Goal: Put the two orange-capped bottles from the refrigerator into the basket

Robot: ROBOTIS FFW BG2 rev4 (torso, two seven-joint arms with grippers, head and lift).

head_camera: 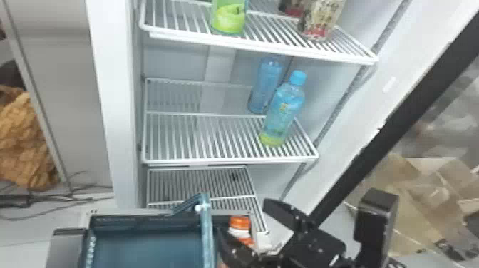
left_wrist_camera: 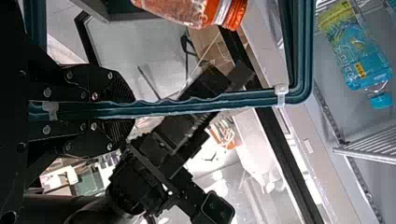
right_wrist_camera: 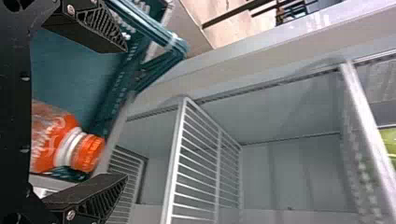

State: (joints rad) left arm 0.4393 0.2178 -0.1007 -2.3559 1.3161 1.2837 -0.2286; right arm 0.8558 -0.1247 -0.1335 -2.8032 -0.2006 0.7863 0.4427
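In the head view, my right gripper point(head_camera: 243, 217) stands open above the right end of the teal basket point(head_camera: 142, 232). An orange-capped bottle point(head_camera: 240, 223) rises between its spread fingers, beside the basket's handle point(head_camera: 206, 228), apparently inside the basket. The right wrist view has this gripper point(right_wrist_camera: 124, 112) with a wide gap; the bottle point(right_wrist_camera: 51, 140) lies closer to the palm, its cap towards the refrigerator. My left gripper point(left_wrist_camera: 132, 111) is shut on the basket handle point(left_wrist_camera: 187, 108) in the left wrist view, where an orange bottle point(left_wrist_camera: 187, 10) also appears. The bottle's base is hidden.
Refrigerator shelves point(head_camera: 228, 161) rise behind the basket. Two blue bottles point(head_camera: 283, 110) stand on the middle shelf; a green-apple container point(head_camera: 229, 17) and a patterned one point(head_camera: 320, 21) stand above. The dark door frame point(head_camera: 356, 167) slants along the right, beside the right arm.
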